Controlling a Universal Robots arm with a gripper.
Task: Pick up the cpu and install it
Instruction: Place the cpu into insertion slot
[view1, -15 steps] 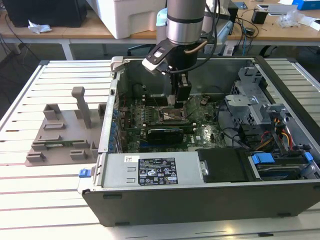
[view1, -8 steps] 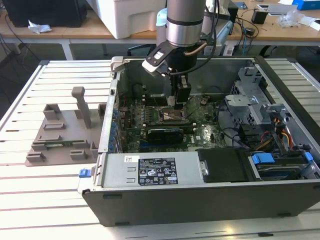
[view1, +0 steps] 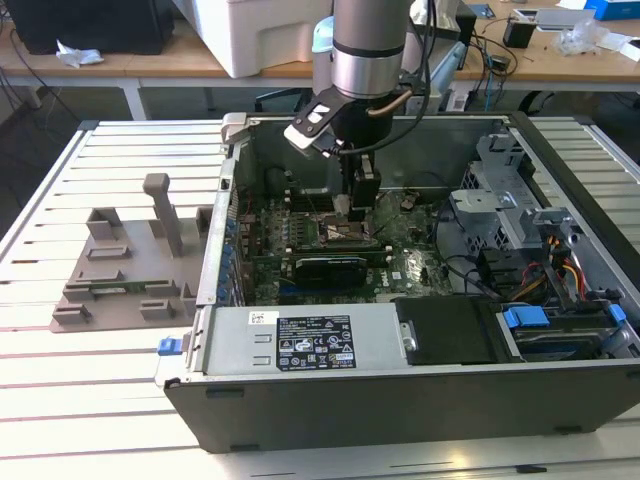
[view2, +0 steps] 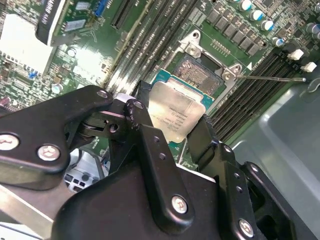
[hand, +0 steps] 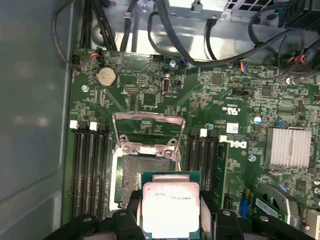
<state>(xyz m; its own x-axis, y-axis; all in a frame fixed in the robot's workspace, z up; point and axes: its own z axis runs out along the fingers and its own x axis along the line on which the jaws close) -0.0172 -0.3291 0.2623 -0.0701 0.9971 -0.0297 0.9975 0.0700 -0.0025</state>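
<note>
Pincer clenched on cpu, holding it over open socket on motherboard inside computer case.

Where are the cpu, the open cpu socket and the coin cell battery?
cpu (hand: 171, 209): first wrist view, middle of its silvery metal top.
cpu socket (hand: 130, 181): first wrist view, bare contact field.
coin cell battery (hand: 106, 76): first wrist view, centre of its round face.
</note>
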